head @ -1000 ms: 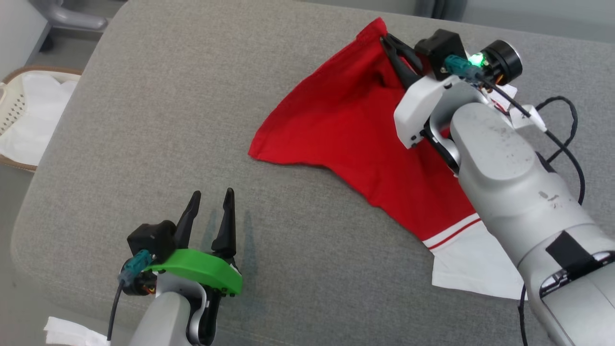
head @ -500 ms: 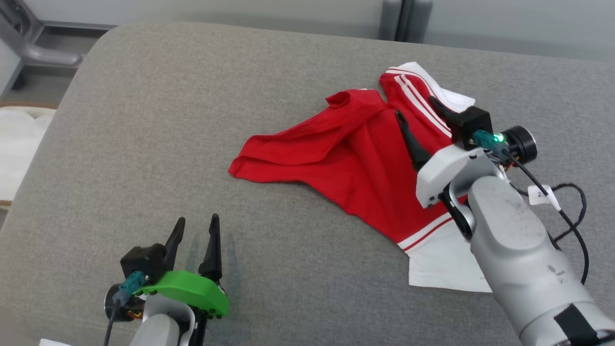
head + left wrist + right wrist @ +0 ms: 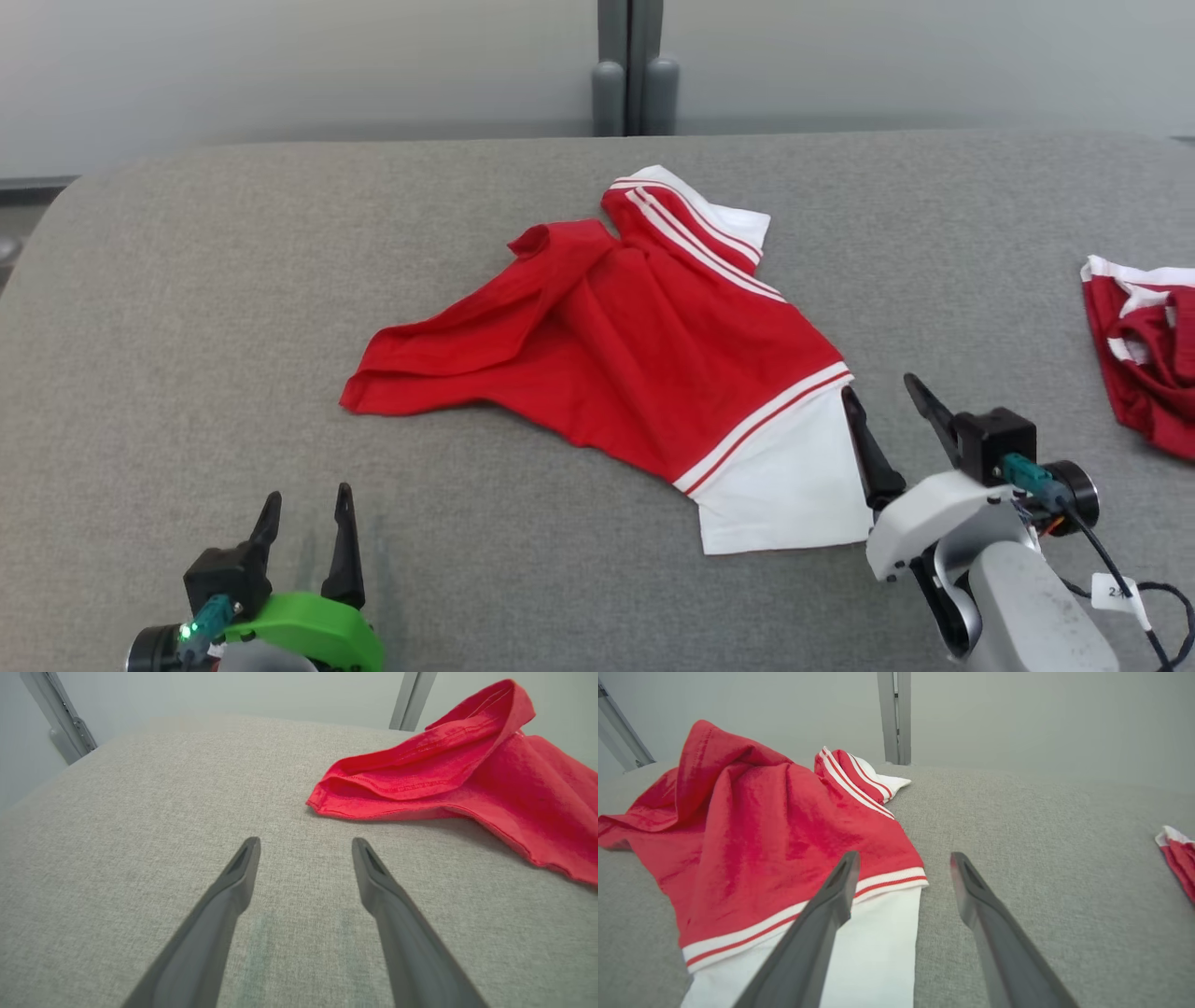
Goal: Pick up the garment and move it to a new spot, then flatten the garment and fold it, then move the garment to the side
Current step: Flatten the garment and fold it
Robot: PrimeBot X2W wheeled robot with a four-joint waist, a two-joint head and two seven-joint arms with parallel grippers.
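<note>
Both agape, left end effector and right end effector flank the garment; another red garment lies cropped.

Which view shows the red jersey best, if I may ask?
The head view: the whole jersey shows, sleeves included. The left wrist view gives its hem corner; the right wrist, most of it, near sleeve cut off.

A grey fabric table top carries a crumpled red jersey near its middle; a second red garment lies well apart, at the right edge.
</note>
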